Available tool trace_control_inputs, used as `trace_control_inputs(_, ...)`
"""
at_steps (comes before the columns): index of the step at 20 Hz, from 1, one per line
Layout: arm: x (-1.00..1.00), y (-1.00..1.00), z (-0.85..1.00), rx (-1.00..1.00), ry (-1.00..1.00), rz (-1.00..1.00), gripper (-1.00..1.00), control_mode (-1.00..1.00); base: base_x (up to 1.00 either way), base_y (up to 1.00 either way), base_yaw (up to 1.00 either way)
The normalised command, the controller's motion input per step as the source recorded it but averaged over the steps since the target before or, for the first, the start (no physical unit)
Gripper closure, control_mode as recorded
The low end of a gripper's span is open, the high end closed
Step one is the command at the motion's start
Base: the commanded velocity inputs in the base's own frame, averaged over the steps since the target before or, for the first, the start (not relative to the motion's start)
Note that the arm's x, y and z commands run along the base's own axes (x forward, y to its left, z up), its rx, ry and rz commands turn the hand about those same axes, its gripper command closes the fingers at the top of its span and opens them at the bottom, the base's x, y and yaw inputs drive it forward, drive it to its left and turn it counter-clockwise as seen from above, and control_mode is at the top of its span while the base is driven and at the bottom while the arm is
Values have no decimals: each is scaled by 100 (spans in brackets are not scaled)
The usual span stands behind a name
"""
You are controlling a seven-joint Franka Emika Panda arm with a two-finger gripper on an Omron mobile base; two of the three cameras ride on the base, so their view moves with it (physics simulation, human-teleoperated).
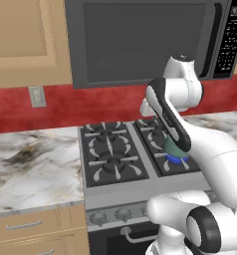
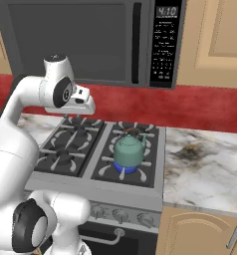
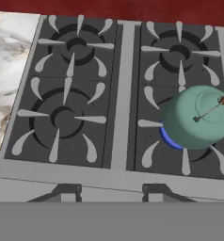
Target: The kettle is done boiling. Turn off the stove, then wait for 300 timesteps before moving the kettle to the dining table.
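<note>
Right base view: arm bent high over stove (image 2: 85, 149), hand (image 2: 85, 106) state unclear; kettle (image 2: 129, 151) on flame.

The microwave (image 2: 90, 42) display reads "4:10".

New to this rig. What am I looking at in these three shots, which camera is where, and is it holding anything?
It is a rendered kitchen with a white robot arm on a base that can drive. Two pictures come from cameras on the base, behind the arm to its left and right. The third looks down from the hand itself; the gripper shows as two dark finger tips at the bottom, with nothing between them, so nothing is held. Below is the stove, a steel gas range with four black grates and front knobs. The teal kettle sits on the front right burner, where a blue flame burns, so the stove is not yet off. A dark microwave hangs above.
</note>
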Motion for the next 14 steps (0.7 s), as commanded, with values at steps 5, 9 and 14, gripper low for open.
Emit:
trace_control_inputs(5,-11,0,0,0,-2,-1,-100,-100,0,0,0)
trace_control_inputs(9,-16,-15,1,4,-5,-4,-100,-100,0,0,0)
trace_control_inputs(14,-32,-43,3,12,-7,-4,-100,-100,0,0,0)
